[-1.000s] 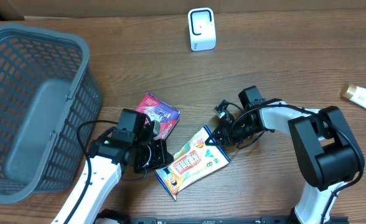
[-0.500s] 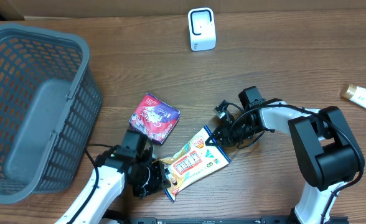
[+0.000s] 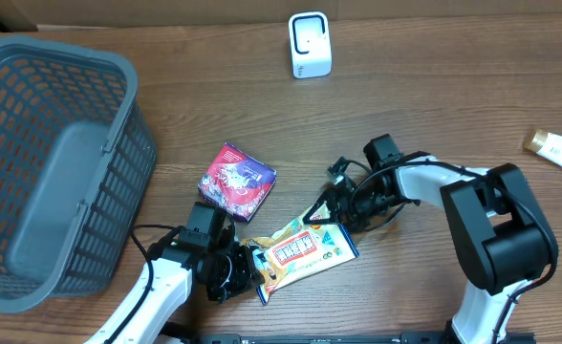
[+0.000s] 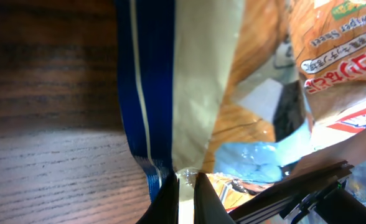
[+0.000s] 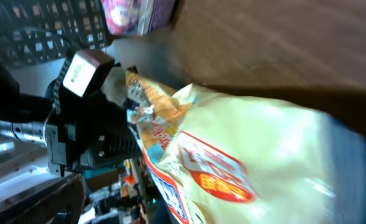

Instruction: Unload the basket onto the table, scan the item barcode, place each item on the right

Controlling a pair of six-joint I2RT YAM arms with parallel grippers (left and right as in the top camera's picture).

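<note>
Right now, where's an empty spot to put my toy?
Bare wood lies between the scanner and the tube, and between the basket and the scanner. It's crowded low in the middle, around the snack bag and pink packet.

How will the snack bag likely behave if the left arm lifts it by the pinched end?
Probably floppy: the snack bag is thin, creased film, and the left gripper pinches only its end seam, so the free end would likely sag. It looks light for its size. The glossy film might slip in that pinch.
</note>
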